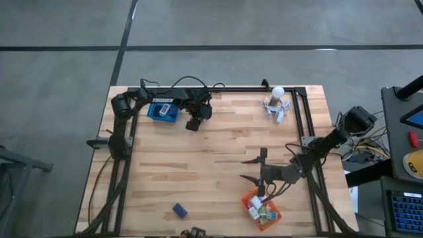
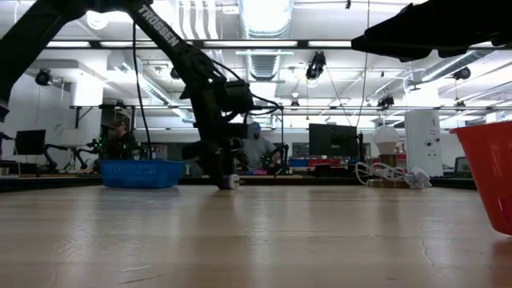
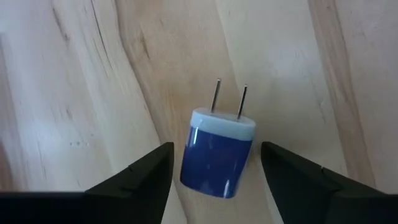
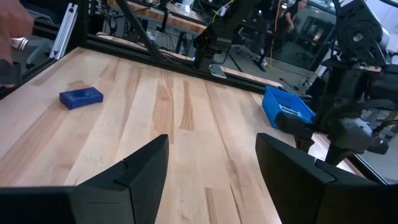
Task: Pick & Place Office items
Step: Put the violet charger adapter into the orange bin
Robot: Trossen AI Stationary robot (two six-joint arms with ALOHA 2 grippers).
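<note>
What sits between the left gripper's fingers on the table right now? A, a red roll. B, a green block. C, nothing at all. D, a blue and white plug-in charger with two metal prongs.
D: the left wrist view shows a blue and white charger with two prongs lying on the wood between the left gripper's open fingers, not gripped yet.

The high view looks straight down from well above, taking in the whole table (image 1: pixel 198 158) with floor around it. The low view sits at tabletop height, looking level across the wood into the room. The left wrist view points steeply down, very close to a blue charger (image 3: pixel 217 152) on the wood. The right wrist view looks obliquely across the table. The blue basket (image 1: pixel 162 111), at 11 o'clock in the high view, shows in the low and right wrist views too; the orange basket (image 1: pixel 263 206) sits at 5 o'clock.
</note>
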